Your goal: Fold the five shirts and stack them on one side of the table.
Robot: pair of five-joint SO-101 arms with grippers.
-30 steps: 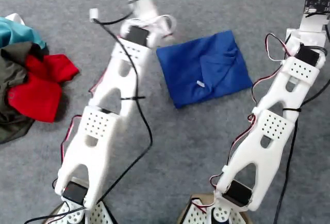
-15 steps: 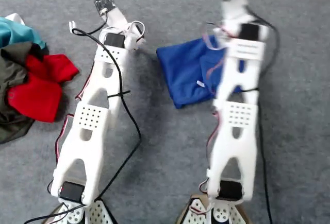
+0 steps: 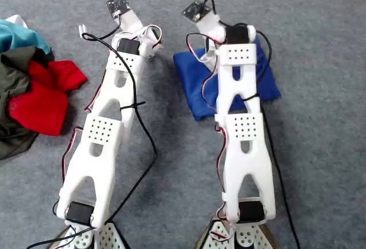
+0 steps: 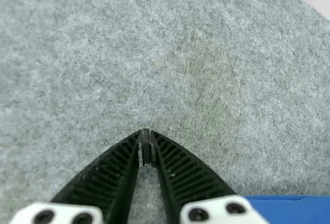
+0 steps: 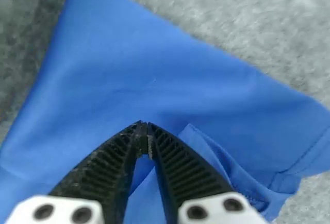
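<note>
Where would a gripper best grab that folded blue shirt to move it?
Probably by the left edge of the blue shirt, coming in low over the table beside it. It lies flat in layers, so pinching an edge catches them all; the loose flap on top would likely unfold it.

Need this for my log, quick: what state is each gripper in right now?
Left gripper: closed, empty, over the grey table.
Right gripper: closed above the blue shirt, no cloth visibly pinched.
</note>
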